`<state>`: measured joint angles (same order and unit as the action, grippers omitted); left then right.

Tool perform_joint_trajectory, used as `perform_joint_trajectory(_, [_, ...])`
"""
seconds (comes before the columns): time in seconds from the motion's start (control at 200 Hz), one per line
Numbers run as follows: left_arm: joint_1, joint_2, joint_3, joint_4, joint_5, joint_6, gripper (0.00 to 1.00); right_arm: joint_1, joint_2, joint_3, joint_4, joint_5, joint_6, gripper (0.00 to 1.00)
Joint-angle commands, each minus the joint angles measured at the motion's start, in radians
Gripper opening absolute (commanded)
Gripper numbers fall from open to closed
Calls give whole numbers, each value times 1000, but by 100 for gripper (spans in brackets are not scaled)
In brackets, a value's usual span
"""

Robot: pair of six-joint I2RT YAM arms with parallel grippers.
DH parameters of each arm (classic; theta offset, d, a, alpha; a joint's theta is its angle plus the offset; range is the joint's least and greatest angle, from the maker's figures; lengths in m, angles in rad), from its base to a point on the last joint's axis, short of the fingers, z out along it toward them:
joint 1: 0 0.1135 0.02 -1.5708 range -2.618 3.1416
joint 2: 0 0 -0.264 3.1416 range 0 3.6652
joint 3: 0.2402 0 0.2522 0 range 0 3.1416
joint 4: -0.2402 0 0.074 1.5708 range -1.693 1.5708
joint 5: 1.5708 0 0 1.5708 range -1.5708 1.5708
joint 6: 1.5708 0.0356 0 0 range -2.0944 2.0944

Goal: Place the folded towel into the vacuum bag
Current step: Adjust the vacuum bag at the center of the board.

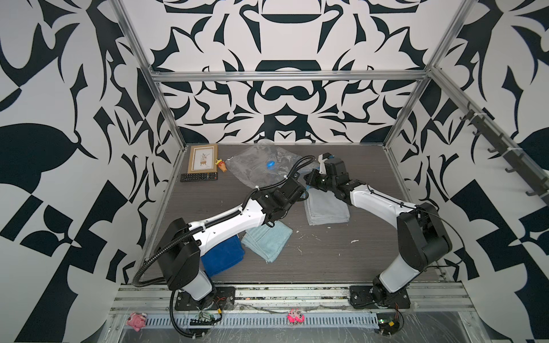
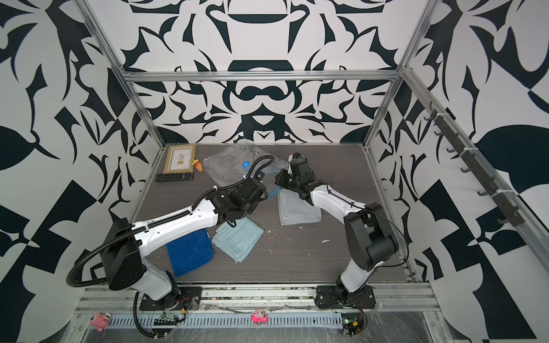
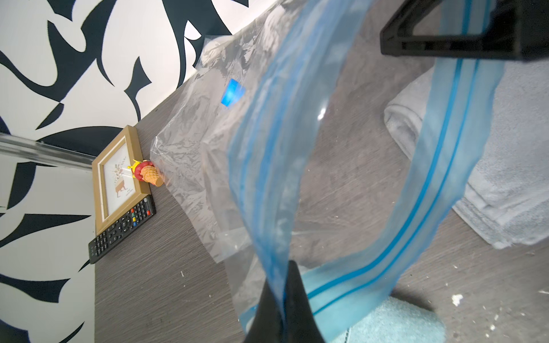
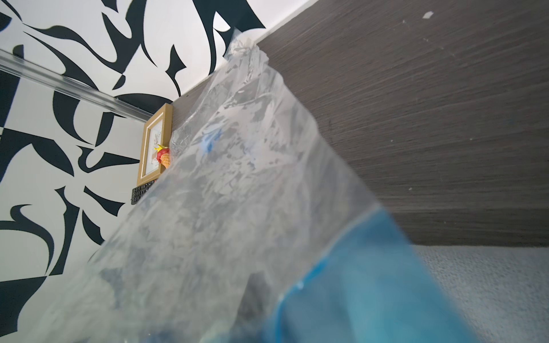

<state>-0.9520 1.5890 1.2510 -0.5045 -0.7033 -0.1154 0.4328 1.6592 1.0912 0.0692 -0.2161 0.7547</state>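
Observation:
The vacuum bag lies crinkled at the back of the table, its round blue valve cap facing up. My left gripper is shut on the bag's blue zip strip and holds the mouth lifted into a loop. A grey folded towel lies flat just beside that mouth. My right gripper is at the far side of the mouth, above the towel's back edge. In the right wrist view, plastic covers its jaws and only one dark finger shows through.
A light teal towel and a dark blue towel lie at the front left, partly under my left arm. A framed picture, a remote and a small toy sit at the back left beside the bag.

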Motion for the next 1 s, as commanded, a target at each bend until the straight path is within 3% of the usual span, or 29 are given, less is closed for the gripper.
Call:
perform_joint_trajectory(0.0, [-2,27,-17,36,-54,-14,0,4,-51,17,-7,26,1,37])
perform_joint_trajectory(0.07, [4,49,-14,38,-65,-32,0,4,-85,3,-38,55,20,50])
perform_joint_trajectory(0.25, [31,97,17,29,-71,-102,0,-5,-230,-66,-162,186,106,68])
perform_joint_trajectory(0.655, [53,172,108,34,-60,-154,0,-152,-533,-249,-383,169,411,70])
perform_joint_trajectory(0.87, [55,197,120,70,-47,-151,0,-152,-547,-381,-366,96,736,71])
perform_joint_trajectory(0.995, [55,202,116,95,-41,-144,0,-116,-498,-394,-395,94,834,74])
